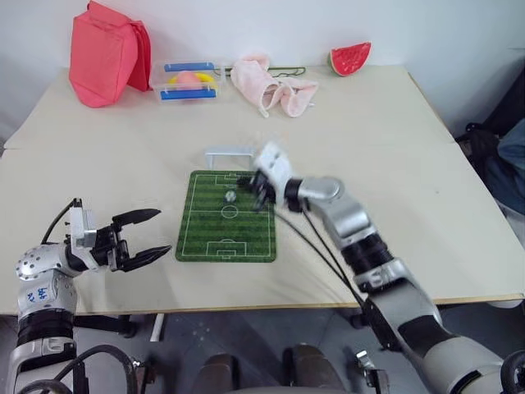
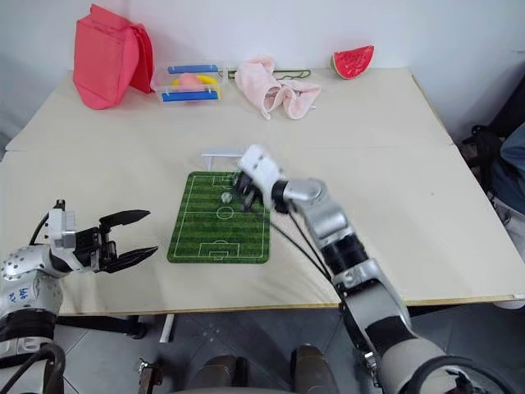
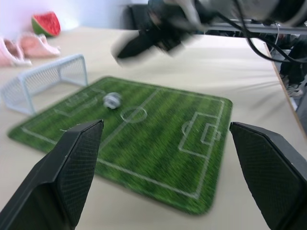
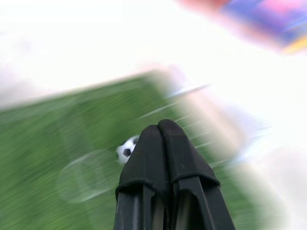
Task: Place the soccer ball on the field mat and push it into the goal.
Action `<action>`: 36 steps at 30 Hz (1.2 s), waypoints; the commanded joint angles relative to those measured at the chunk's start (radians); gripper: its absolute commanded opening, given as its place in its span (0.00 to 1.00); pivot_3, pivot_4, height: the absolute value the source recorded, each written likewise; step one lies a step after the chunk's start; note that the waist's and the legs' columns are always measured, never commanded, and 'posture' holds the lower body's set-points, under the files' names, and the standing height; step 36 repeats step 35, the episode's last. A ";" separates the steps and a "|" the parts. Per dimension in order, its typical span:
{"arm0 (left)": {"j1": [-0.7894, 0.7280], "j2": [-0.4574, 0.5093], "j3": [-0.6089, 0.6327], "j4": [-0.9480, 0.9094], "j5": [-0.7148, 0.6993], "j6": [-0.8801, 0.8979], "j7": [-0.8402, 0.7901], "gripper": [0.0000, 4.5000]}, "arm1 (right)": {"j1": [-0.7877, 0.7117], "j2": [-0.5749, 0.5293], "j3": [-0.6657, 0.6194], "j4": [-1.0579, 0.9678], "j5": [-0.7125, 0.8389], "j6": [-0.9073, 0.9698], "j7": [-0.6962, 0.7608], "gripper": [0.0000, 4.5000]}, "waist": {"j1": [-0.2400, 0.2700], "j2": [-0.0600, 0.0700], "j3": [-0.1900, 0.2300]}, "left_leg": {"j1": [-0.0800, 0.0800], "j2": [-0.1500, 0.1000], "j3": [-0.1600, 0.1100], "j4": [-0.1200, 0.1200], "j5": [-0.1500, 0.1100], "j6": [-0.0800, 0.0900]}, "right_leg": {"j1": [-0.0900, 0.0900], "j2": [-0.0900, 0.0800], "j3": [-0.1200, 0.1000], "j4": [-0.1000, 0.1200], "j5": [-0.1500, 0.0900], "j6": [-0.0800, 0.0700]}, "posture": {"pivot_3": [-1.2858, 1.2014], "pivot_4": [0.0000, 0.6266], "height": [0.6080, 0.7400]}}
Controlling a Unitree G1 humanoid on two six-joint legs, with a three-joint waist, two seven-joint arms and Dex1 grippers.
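Note:
The tiny black-and-white soccer ball [image 1: 230,197] lies on the striped green field mat [image 1: 205,238], between its centre circle and the far penalty box. The white goal [image 1: 229,154] stands at the mat's far edge. My right gripper [image 1: 261,193] is shut, with nothing in it, and hovers over the mat just to the right of the ball; in the right wrist view the ball [image 4: 125,149] sits right beside the closed fingertips. My left gripper [image 1: 152,234] hangs open and empty just off the mat's left edge, above the table.
At the table's far edge stand a red bag [image 1: 105,53], a clear box with blue bars [image 1: 187,82], a pink cloth [image 1: 271,84] and a watermelon slice [image 1: 350,58]. The table's front edge [image 1: 271,308] runs under my arms.

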 commanded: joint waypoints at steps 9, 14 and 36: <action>-0.080 0.022 0.023 0.125 0.099 0.048 0.275 1.00 | 0.253 -0.168 -0.105 -0.428 0.152 0.185 0.098 0.04 | 0.003 0.000 0.000 | -0.002 0.000 0.000 0.000 0.000 0.000 | -0.004 -0.001 0.000 0.009 0.000 0.000 | 0.52 0.24 1.00; -0.111 0.022 0.050 0.149 0.088 0.061 0.342 1.00 | 0.471 -0.372 -0.142 -0.609 0.314 0.188 0.365 0.34 | 0.013 -0.001 0.000 | -0.009 -0.001 -0.001 0.002 -0.001 0.001 | -0.006 -0.001 -0.001 0.004 0.000 0.000 | 0.52 0.24 1.00; -0.067 0.056 0.064 0.118 0.113 0.169 0.466 1.00 | 0.698 -0.532 -0.345 -0.449 0.359 0.005 0.443 0.97 | 0.035 -0.002 0.001 | -0.009 0.000 0.001 0.006 0.001 0.001 | -0.005 -0.001 0.000 -0.001 0.000 0.001 | 0.52 0.24 1.00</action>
